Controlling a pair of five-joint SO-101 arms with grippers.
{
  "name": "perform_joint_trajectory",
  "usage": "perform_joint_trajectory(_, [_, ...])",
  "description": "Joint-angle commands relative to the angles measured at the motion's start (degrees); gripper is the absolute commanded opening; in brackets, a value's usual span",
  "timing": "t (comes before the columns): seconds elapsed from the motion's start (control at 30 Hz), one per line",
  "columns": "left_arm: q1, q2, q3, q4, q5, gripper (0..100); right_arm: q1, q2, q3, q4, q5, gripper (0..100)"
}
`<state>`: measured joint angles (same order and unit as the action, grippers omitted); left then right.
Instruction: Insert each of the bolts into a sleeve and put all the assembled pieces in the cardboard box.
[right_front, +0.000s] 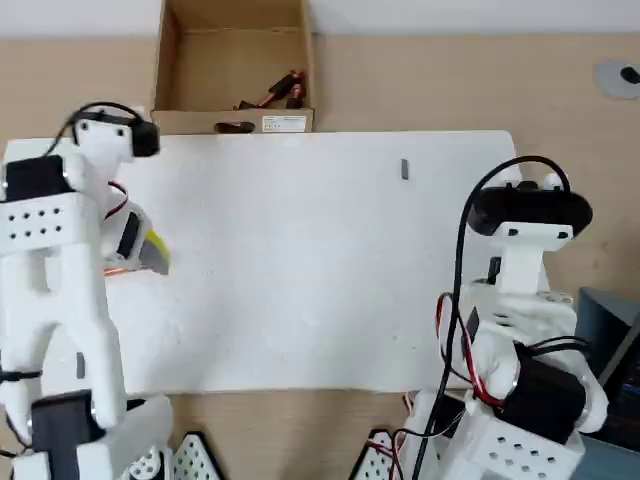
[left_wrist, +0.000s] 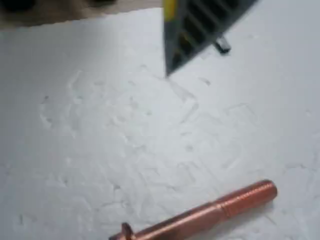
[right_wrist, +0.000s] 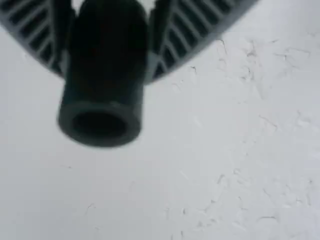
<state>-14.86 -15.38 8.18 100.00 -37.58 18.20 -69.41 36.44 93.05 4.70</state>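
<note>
Copper bolt (left_wrist: 210, 215) cut off at frame edge; pieces (right_front: 275, 95) in the cardboard box (right_front: 190, 122) too small to tell.

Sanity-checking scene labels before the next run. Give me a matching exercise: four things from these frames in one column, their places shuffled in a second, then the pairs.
Things
1. copper bolt
2. dark sleeve
3. assembled pieces
4. small grey piece

Places
A. inside the cardboard box
B. alone on the white mat, near its edge on the box side
C. gripped in the right pincer
D. lying on the mat close beside the left arm

Pairs: 1-D, 2-C, 3-A, 4-B
</note>
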Motion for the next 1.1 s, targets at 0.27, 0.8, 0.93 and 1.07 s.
perform_joint_trajectory(0.27, [-4.1, 5.9, -3.2, 0.4, -35.3, 26, 0.8, -0.5, 2.5, -1.8, -0.1, 1.0])
perform_joint_trajectory(0.8, [-7.9, 17.9, -5.7, -13.7, -54.5, 26, 0.5, -0.1, 3.2, -2.0, -0.1, 1.0])
perform_joint_trajectory(0.93, [-6.9, 19.7, -5.7, -15.7, -55.2, 26, 0.5, -0.1, 4.1, -2.8, -0.1, 1.0])
perform_joint_trajectory(1.07, [-5.5, 22.5, -5.0, -18.5, -55.1, 26, 0.4, -0.2, 4.2, -2.8, -0.1, 1.0])
